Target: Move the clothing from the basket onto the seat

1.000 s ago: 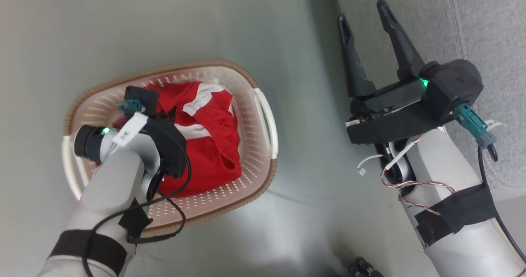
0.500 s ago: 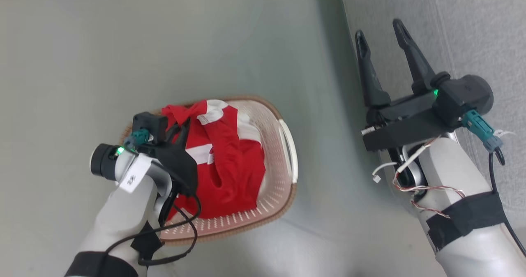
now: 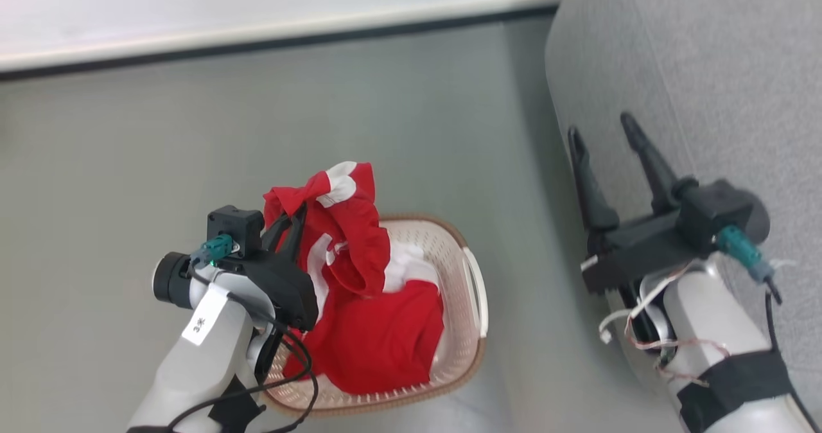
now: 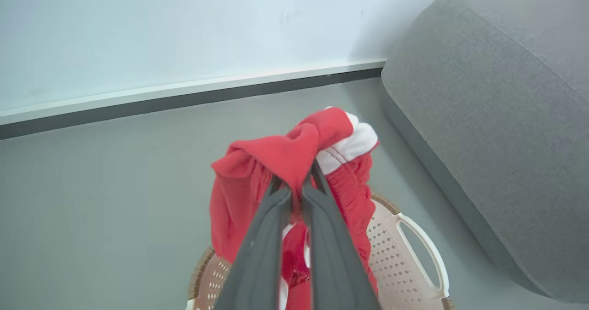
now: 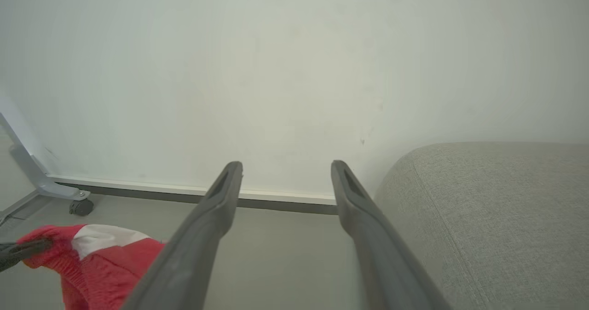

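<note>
My left gripper (image 3: 292,218) (image 4: 297,174) is shut on a red garment with white panels (image 3: 347,227) (image 4: 285,156) (image 5: 99,255), lifted above the cream basket (image 3: 465,291) (image 4: 414,250) with its lower part still hanging into it. A second red piece of clothing (image 3: 385,343) lies inside the basket. The grey seat (image 3: 700,67) (image 4: 497,117) (image 5: 497,209) stands to the right. Over the seat's left edge my right gripper (image 3: 600,128) (image 5: 285,167) is open, with nothing between its fingers.
The basket rests on a grey floor (image 3: 192,150). A white wall with a dark skirting strip (image 3: 270,38) (image 4: 184,98) runs along the back. A wheeled metal frame foot (image 5: 69,199) stands by the wall at the left in the right wrist view.
My left gripper has risen out of the basket with the red garment in it. The head camera has tilted up, bringing the wall into view. My right gripper stays open.
</note>
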